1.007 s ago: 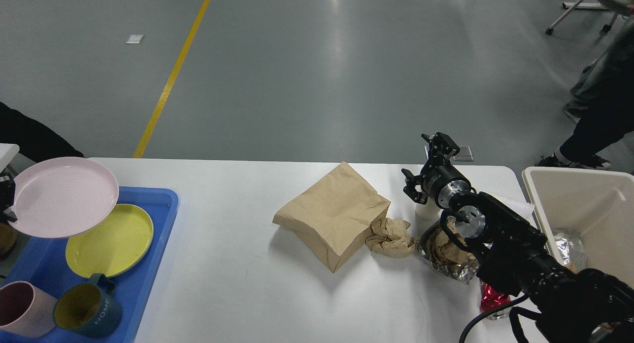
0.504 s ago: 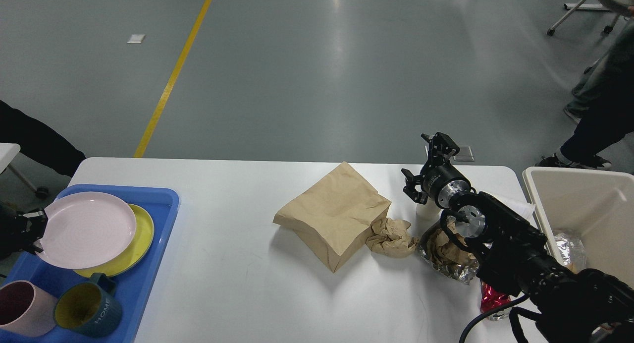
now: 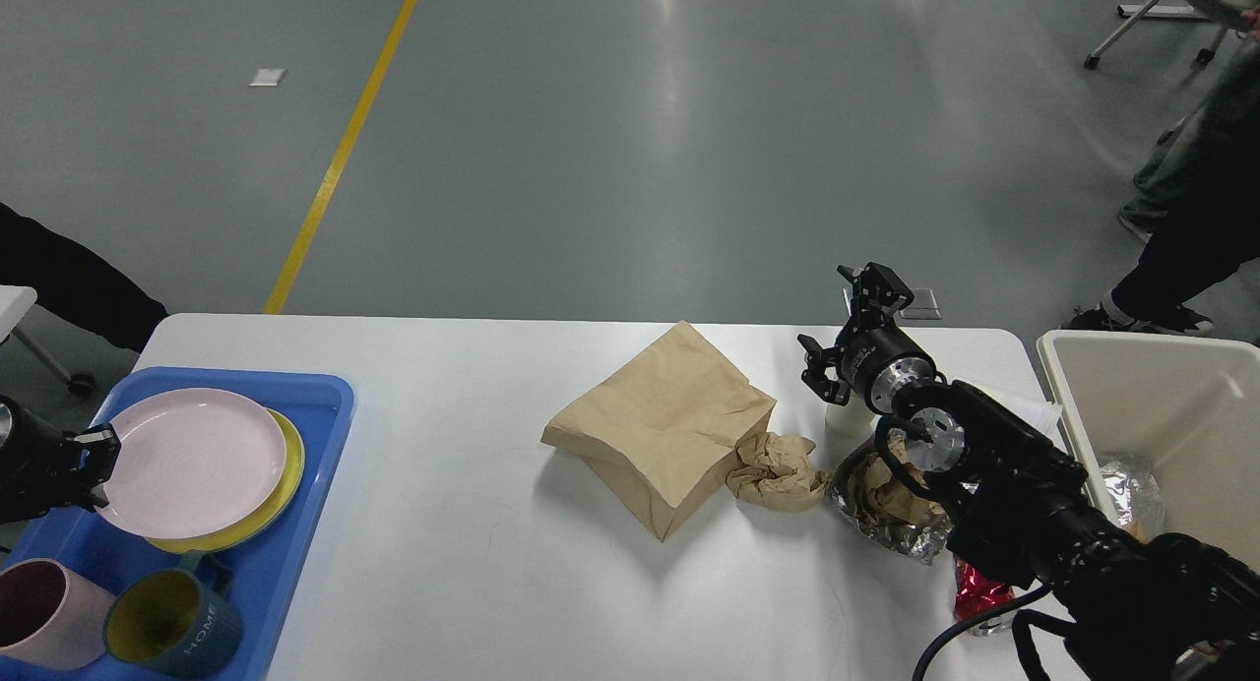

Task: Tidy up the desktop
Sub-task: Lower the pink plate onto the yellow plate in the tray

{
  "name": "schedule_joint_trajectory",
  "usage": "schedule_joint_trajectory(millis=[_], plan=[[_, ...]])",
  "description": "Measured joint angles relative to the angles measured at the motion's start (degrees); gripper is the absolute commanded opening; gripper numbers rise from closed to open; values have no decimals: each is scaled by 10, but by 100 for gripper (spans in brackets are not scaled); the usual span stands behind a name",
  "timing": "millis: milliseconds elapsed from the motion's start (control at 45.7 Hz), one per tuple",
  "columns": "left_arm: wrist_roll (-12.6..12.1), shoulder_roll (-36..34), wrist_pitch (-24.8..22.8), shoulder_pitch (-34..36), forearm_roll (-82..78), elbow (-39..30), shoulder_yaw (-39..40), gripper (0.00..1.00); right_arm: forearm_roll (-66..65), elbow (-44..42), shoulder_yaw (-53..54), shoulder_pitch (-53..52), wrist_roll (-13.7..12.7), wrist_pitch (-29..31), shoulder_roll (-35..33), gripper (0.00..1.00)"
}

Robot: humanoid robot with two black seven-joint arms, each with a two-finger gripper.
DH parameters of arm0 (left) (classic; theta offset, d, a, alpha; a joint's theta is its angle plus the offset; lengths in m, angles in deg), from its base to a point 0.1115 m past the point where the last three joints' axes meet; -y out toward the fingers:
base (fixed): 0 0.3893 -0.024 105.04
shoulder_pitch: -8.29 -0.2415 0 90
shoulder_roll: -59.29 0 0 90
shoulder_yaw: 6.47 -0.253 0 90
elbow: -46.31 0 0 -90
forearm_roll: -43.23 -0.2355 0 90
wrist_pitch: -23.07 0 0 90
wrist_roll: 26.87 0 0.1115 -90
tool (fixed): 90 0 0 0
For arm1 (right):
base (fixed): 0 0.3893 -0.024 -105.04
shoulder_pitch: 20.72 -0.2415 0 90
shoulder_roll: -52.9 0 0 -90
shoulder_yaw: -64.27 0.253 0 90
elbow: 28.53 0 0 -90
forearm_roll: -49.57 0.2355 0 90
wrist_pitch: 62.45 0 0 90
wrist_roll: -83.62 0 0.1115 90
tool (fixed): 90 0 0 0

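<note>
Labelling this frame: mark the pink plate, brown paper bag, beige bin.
round pink plate (image 3: 192,462), head view, centre of its face
crumpled brown paper bag (image 3: 664,415), head view, middle of its top panel
beige plastic bin (image 3: 1171,405), head view, inner back wall

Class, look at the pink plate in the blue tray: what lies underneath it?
A yellow plate lies under the pink plate, inside the blue tray. Only the yellow plate's right rim shows as a crescent; the rest, and the tray floor beneath, is covered.
</note>
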State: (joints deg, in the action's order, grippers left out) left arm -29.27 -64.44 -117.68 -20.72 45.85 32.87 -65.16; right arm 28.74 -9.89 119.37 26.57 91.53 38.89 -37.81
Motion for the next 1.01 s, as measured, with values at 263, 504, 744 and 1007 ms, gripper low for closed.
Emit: schedule_joint_trajectory(millis=[263, 504, 744, 1007], plan=[[-1, 1, 16, -1, 0, 0, 10, 0, 0, 0, 0, 0, 0, 0, 0, 100], [-1, 1, 43, -2, 1, 0, 11, 0, 0, 1, 0, 0, 0, 0, 0, 100], [-1, 9, 75, -5, -1, 0, 13, 0, 0, 1, 0, 0, 0, 0, 0, 100], [-1, 24, 74, -6, -2, -4, 20, 0, 0, 1, 0, 0, 0, 0, 0, 100]])
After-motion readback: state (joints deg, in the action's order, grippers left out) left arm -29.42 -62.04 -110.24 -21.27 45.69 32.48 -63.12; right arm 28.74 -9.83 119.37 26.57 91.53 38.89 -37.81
